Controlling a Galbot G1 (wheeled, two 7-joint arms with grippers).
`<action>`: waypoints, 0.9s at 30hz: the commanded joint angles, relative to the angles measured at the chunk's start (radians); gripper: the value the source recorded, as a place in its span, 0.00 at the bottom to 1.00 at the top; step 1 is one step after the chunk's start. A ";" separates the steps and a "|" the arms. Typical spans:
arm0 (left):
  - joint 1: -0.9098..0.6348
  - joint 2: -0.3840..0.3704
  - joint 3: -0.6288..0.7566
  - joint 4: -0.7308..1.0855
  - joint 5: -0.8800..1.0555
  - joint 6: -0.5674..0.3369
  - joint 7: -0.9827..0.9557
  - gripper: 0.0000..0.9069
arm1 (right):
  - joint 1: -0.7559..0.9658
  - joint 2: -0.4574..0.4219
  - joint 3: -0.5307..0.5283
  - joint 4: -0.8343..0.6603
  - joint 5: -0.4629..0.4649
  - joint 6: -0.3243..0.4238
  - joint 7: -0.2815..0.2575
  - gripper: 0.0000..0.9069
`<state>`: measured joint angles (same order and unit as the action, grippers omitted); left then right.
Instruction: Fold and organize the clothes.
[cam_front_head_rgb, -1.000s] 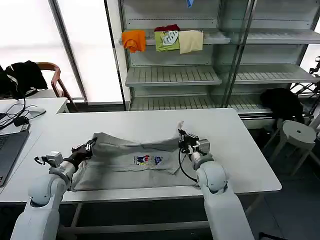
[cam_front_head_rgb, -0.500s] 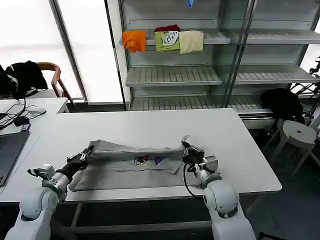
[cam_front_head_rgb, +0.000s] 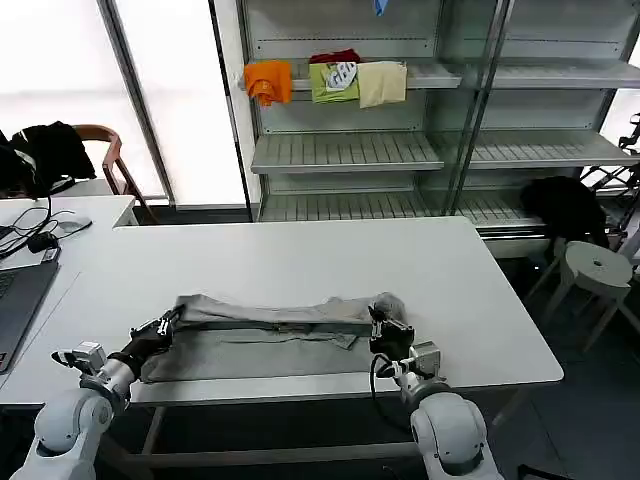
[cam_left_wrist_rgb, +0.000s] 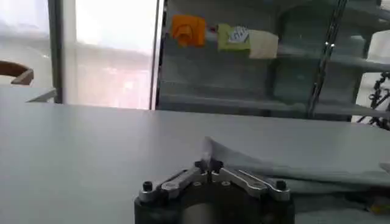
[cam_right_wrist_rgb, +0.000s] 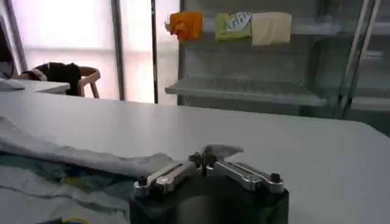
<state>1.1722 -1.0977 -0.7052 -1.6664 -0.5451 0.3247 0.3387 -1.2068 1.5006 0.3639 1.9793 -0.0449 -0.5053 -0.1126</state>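
Left end effector (cam_front_head_rgb: 170, 322) clamped shirt (cam_front_head_rgb: 270, 335) corner; right end effector (cam_front_head_rgb: 385, 325) pinched opposite corner. Shirt lay on tabletop (cam_front_head_rgb: 300, 260) near front edge, top edge drawn over. Fold step underway; next: lay edge down, release both.

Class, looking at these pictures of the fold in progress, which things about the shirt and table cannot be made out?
- Chest print of the shirt: head view, covered by the folded-over layer.
- Shirt's near edge: left wrist view, blocked by the left gripper.
- Table front edge: right wrist view, blocked by the right gripper.
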 joint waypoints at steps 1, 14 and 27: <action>0.027 -0.007 -0.004 -0.009 0.016 -0.008 0.000 0.01 | -0.042 0.010 -0.001 0.005 -0.078 -0.005 0.014 1.00; 0.065 -0.007 -0.054 -0.087 0.050 0.007 -0.066 1.00 | -0.042 0.027 0.022 -0.010 -0.198 -0.001 0.085 1.00; 0.174 -0.133 -0.061 -0.307 0.144 0.122 -0.379 1.00 | 0.104 -0.038 0.183 0.184 0.407 -0.059 0.136 1.00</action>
<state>1.2724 -1.1426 -0.7750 -1.8363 -0.4746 0.3868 0.1860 -1.1872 1.4883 0.4644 2.0675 0.0277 -0.5386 -0.0104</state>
